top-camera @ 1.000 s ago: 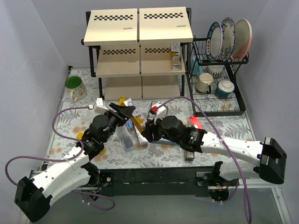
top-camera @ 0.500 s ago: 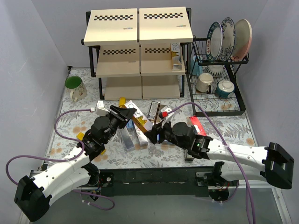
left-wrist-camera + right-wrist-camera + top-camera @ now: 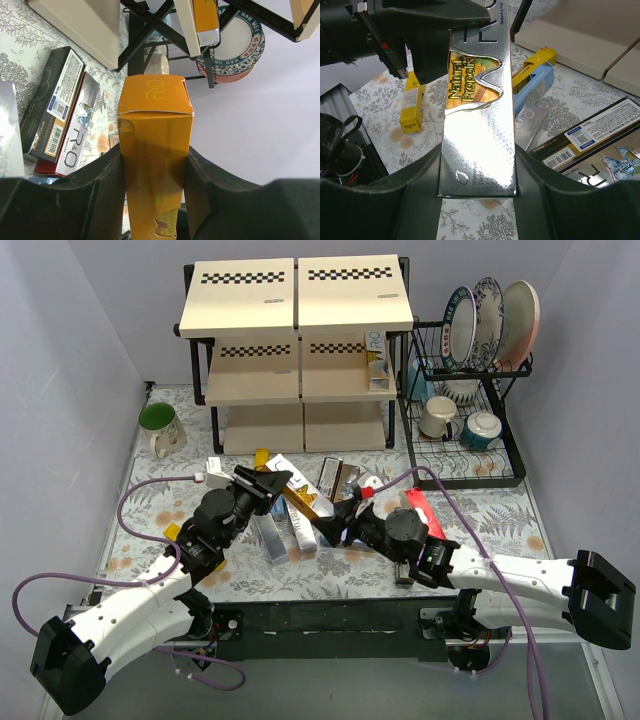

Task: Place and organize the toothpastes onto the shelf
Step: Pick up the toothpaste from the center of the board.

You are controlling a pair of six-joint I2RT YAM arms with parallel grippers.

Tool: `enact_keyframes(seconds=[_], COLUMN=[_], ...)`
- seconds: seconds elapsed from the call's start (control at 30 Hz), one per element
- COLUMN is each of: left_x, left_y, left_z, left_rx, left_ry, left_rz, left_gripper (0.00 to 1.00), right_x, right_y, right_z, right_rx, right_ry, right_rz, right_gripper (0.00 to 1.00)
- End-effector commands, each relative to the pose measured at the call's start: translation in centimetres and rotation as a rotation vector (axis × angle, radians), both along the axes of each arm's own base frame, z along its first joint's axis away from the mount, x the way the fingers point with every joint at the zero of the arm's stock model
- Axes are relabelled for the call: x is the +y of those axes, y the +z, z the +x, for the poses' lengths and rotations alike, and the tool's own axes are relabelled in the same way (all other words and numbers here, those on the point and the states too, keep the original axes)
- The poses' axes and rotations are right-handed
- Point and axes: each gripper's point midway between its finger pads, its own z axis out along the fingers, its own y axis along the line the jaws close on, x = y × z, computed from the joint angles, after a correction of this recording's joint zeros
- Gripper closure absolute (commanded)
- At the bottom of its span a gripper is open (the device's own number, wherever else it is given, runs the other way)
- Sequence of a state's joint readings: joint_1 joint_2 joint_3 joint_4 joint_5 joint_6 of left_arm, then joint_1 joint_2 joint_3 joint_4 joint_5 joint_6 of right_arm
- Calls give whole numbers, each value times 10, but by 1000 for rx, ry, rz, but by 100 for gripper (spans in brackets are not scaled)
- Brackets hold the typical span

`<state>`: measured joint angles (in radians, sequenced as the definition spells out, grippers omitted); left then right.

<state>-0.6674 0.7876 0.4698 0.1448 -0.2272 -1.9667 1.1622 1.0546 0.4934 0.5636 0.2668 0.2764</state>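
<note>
The right arm had slid toward the front and to the right over the last second, yet the right gripper (image 3: 332, 527) kept its fingers pressed onto one end of the long orange-and-silver toothpaste carton (image 3: 303, 506). The left gripper (image 3: 275, 482) stayed put, pinching the other end. So one box was shared, above the loose cartons (image 3: 285, 535) and well short of the black-framed cream-board shelf (image 3: 240, 305). It looked like a handover, release pending.

Bright even light; glare on silver carton (image 3: 477, 140).
</note>
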Motion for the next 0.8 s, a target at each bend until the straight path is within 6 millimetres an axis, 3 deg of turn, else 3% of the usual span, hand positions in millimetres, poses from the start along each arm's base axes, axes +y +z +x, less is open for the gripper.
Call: enact_keyframes(seconds=[0.0, 0.03, 0.07, 0.2, 0.3, 0.4, 0.5, 0.53, 0.6, 0.63, 0.67, 0.73, 0.77], left_x=[5, 7, 9, 27, 52, 84, 117, 129, 148, 159, 163, 174, 178], left_y=[28, 26, 28, 42, 58, 81, 106, 118, 125, 129, 122, 119, 113], left_z=[7, 8, 9, 11, 13, 8, 0, -8, -15, -22, -23, -28, -31], left_rx=[-19, -13, -25, -102, -179, -267, -353, -388, -414, -439, -435, -432, -430], left_ry=[46, 57, 65, 136, 231, 336, 443, 478, 542, 570, 582, 622, 630], left_rz=[-122, -109, -90, 5, 142, 320, 481, 496, 566, 616, 645, 680, 684], left_gripper=[78, 75, 62, 35, 17, 5, 2, 2, 2, 2, 2, 2, 2], right_x=[2, 1, -1, -6, -11, -17, -21, -18, -23, -21, -21, -21, -21], right_y=[49, 52, 56, 66, 76, 90, 112, 128, 134, 125, 148, 144, 163], right_z=[-2, -2, -1, 9, 25, 46, 68, 81, 101, 119, 130, 159, 169], right_rx=[-95, -98, -112, -147, -175, -210, -246, -247, -253, -239, -242, -227, -230], right_ry=[15, 13, 7, -50, -135, -245, -349, -389, -457, -497, -529, -596, -623], right_rz=[154, 158, 161, 124, 67, -9, -68, -60, -147, -203, -189, -235, -201], right_gripper=[63, 67, 69, 78, 80, 81, 81, 81, 81, 81, 81, 81, 81])
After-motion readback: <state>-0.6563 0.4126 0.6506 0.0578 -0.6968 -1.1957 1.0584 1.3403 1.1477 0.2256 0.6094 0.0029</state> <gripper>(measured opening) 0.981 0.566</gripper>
